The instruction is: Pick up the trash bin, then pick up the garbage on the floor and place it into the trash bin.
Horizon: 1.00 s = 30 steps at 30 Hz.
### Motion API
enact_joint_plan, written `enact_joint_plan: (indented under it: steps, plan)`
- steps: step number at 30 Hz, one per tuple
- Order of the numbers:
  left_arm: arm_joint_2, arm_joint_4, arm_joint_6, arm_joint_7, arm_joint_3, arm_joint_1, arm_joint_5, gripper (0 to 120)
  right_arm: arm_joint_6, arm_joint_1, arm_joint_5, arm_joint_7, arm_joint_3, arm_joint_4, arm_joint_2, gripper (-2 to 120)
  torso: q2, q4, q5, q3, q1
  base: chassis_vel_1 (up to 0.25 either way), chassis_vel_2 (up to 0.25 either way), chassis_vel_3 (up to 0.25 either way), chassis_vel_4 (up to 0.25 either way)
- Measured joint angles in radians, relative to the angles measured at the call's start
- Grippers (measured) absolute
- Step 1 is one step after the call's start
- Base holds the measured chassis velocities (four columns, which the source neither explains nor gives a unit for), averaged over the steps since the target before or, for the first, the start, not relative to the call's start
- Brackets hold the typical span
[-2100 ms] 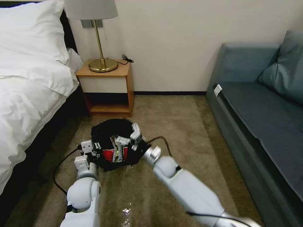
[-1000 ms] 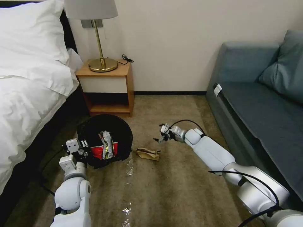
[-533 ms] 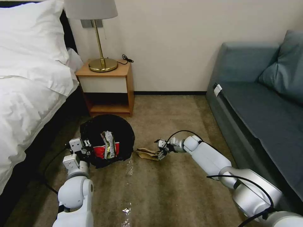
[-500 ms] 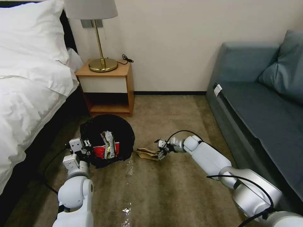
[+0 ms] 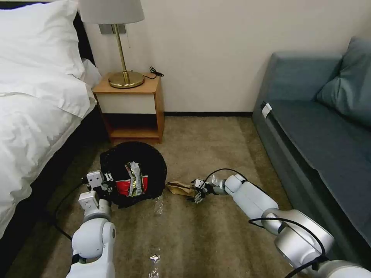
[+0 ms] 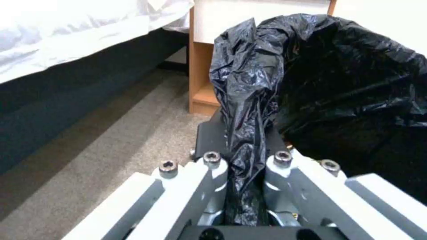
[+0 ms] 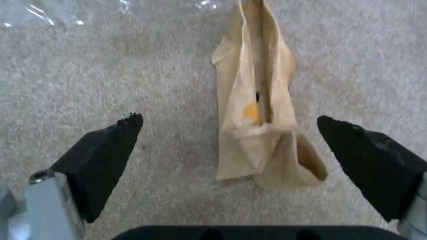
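Reaching low over the carpet, the right gripper (image 7: 229, 133) has dropped from mid-air to the crumpled brown paper bag (image 7: 258, 110), so the third pickup looks about to begin. Its jaws are spread, straddling the bag's near end (no contact yet). Left of it, the left gripper (image 6: 245, 186) stays clamped on the trash bin (image 5: 133, 173) liner, wrapper inside.
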Motion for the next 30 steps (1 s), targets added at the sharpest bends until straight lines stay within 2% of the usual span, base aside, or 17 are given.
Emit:
enact_joint_plan:
  steps: [10,12,13,15,16,17,21,23,24,26,27,29,30]
  plan:
    - [0.0,-0.011,0.0,0.001,-0.003,0.009,0.002,5,-0.008,-0.005,-0.008,0.027,0.007,-0.028,0.021,99,0.0,0.0001,0.0001,0.0,0.0,0.0,0.0,0.0,0.0]
    - [0.0,-0.012,0.0,0.001,-0.002,0.008,0.003,5,-0.005,-0.006,-0.001,0.037,0.007,-0.031,0.02,88,0.0,0.0001,0.0,0.0,0.0,0.0,0.0,0.0,0.0]
    - [0.0,-0.012,0.0,0.001,-0.002,0.008,0.003,5,-0.005,-0.006,-0.001,0.037,0.007,-0.031,0.02,88,0.0,0.0001,0.0,0.0,0.0,0.0,0.0,0.0,0.0]
    - [0.0,-0.013,0.0,0.001,0.001,0.006,0.003,5,-0.001,-0.011,0.006,0.042,0.007,-0.031,0.015,77,0.0,0.0,0.0001,0.0,0.0,0.0,0.0,0.0,0.0]
    - [0.0,-0.013,0.0,0.001,0.001,0.006,0.003,5,-0.001,-0.011,0.006,0.042,0.007,-0.031,0.015,77,0.0,0.0,0.0001,0.0,0.0,0.0,0.0,0.0,0.0]
    - [0.0,-0.013,0.0,0.001,0.002,0.006,0.004,5,0.0,-0.014,0.008,0.044,0.007,-0.031,0.012,69,0.0,0.0,0.0001,0.0,0.0,0.0,0.0,0.0,0.0]
    - [0.0,-0.013,0.0,0.001,0.002,0.006,0.004,5,0.001,-0.019,0.012,0.047,0.007,-0.03,0.008,61,0.0,0.0,0.0001,0.0,0.0,0.0,0.0,0.0,0.0]
    - [0.0,-0.013,0.0,0.001,0.002,0.006,0.004,5,0.001,-0.024,0.019,0.051,0.007,-0.029,0.006,48,0.0,0.0,0.0,0.0,0.0,0.0,0.0,0.0,0.0]
    - [0.0,-0.013,0.0,0.001,0.002,0.006,0.004,5,0.001,-0.024,0.019,0.051,0.007,-0.029,0.006,48,0.0,0.0,0.0,0.0,0.0,0.0,0.0,0.0,0.0]
    - [0.0,-0.013,0.0,0.001,0.002,0.004,0.004,5,0.002,-0.025,0.025,0.053,0.007,-0.027,0.005,38,0.0,0.0,0.0001,0.0,0.0,0.0,0.0,0.0,0.0]
    - [0.0,-0.013,0.0,0.001,0.002,0.004,0.004,5,0.002,-0.025,0.025,0.053,0.007,-0.027,0.005,38,0.0,0.0,0.0001,0.0,0.0,0.0,0.0,0.0,0.0]
    - [0.0,-0.014,0.0,0.001,0.001,0.002,0.004,5,0.003,-0.024,0.032,0.053,0.007,-0.025,0.005,25,0.0,0.0,0.0001,0.0,0.0,0.0,0.0,0.0,0.0]
    - [0.0,-0.014,0.0,0.001,0.001,0.002,0.004,5,0.003,-0.024,0.032,0.053,0.007,-0.025,0.005,25,0.0,0.0,0.0001,0.0,0.0,0.0,0.0,0.0,0.0]
